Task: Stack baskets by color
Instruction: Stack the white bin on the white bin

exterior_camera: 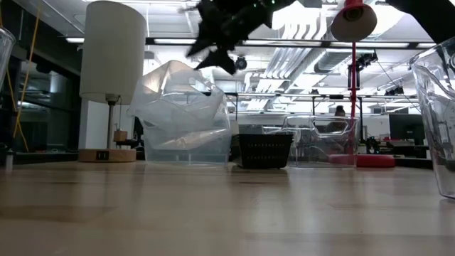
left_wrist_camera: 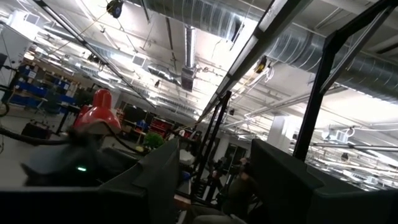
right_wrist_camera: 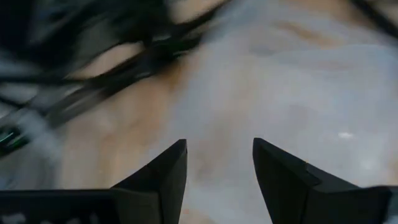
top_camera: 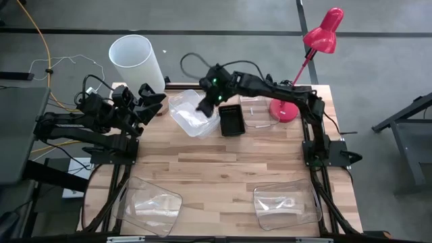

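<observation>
Table: showing light wood planks in mixed tan tones
Small basket: showing black, perforated
Bins: looking frosted white
Tubs: looking clear
Lamp: glowing red-pink
Lampshade: showing white

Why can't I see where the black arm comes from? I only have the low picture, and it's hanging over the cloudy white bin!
Observer: That's the right gripper, reaching across from the table's right side to above the frosted white baskets.
Operator: Is it holding the bin?
Observer: No. The right wrist view shows its fingers apart with nothing between them, just frosted plastic below.
Operator: Where's the other arm?
Observer: The left gripper waits at the table's far left corner, near the white lampshade, open and empty.
Operator: Are there more bins?
Observer: Yes, two clear tubs at the near edge; your view only shows their edges.
</observation>
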`<action>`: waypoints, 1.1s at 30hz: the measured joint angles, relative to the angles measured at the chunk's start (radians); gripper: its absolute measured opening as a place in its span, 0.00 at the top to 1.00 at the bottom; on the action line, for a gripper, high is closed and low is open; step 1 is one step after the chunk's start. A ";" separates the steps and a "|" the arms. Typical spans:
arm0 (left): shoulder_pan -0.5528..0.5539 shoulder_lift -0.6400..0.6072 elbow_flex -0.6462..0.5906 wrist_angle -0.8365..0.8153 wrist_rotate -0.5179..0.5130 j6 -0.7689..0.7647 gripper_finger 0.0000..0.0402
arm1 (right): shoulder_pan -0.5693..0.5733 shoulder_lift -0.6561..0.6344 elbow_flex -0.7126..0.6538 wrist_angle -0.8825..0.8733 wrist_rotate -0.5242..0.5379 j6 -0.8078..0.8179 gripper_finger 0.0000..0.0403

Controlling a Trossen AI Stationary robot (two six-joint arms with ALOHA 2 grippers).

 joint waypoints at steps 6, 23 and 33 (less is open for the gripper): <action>0.000 0.000 0.000 0.000 -0.003 0.000 0.54 | 0.105 -0.003 0.000 0.006 -0.107 -0.111 0.58; 0.000 0.000 0.000 0.000 -0.006 0.000 0.54 | 0.184 0.012 -0.002 -0.125 0.170 -0.328 0.58; 0.000 0.000 0.000 0.007 -0.006 -0.008 0.54 | 0.184 0.041 -0.003 -0.108 0.210 -0.335 0.62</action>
